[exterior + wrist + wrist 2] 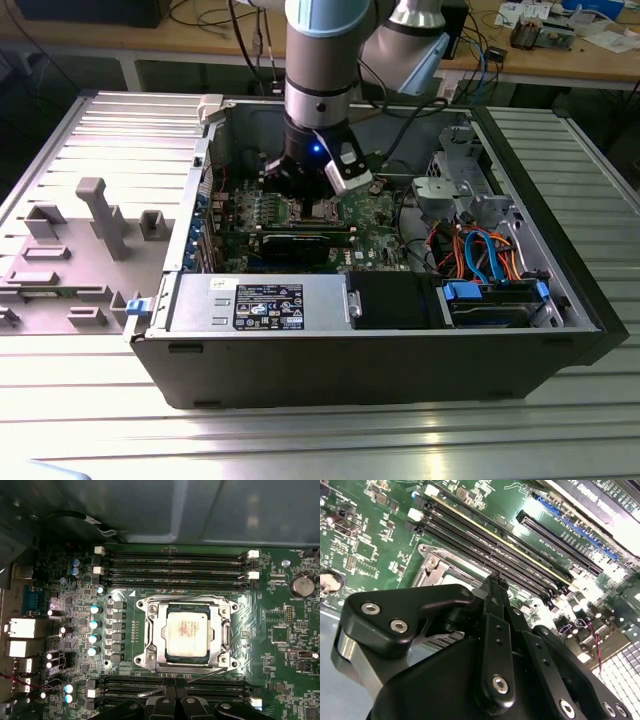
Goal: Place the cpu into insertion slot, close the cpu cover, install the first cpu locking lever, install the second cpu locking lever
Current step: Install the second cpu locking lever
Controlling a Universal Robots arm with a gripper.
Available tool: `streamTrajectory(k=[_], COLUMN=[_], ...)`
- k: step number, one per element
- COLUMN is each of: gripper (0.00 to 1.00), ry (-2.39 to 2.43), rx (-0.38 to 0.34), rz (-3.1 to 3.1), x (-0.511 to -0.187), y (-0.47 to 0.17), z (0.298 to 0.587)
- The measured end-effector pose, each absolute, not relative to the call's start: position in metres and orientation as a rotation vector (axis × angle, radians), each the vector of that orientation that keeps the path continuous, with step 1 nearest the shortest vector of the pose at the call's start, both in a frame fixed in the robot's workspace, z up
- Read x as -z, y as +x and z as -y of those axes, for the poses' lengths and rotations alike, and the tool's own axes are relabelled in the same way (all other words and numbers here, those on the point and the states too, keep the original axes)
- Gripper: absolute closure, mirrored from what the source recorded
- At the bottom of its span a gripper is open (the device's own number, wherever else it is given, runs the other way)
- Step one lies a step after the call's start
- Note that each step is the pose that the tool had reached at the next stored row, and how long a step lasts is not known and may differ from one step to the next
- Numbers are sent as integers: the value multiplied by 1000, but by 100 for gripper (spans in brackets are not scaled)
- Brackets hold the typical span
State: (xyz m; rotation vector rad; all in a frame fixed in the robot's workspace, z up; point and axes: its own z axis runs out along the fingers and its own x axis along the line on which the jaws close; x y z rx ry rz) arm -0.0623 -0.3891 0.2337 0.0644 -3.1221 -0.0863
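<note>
Silver-grey cpu sits in its socket with the cpu cover closed; a thin lever looks unlatched beside the closed, empty end effector.

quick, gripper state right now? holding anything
Gripper: shut, fingertips pressed together with nothing between them, just above the cpu cover, which lies closed over the cpu.
</note>
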Motion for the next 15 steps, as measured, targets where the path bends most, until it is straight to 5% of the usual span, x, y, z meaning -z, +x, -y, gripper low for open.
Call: streamTrajectory(k=[15], gripper=[89], ry=[87], rx=[124], rz=[3114], x=[-230], y=[-75], z=[395])
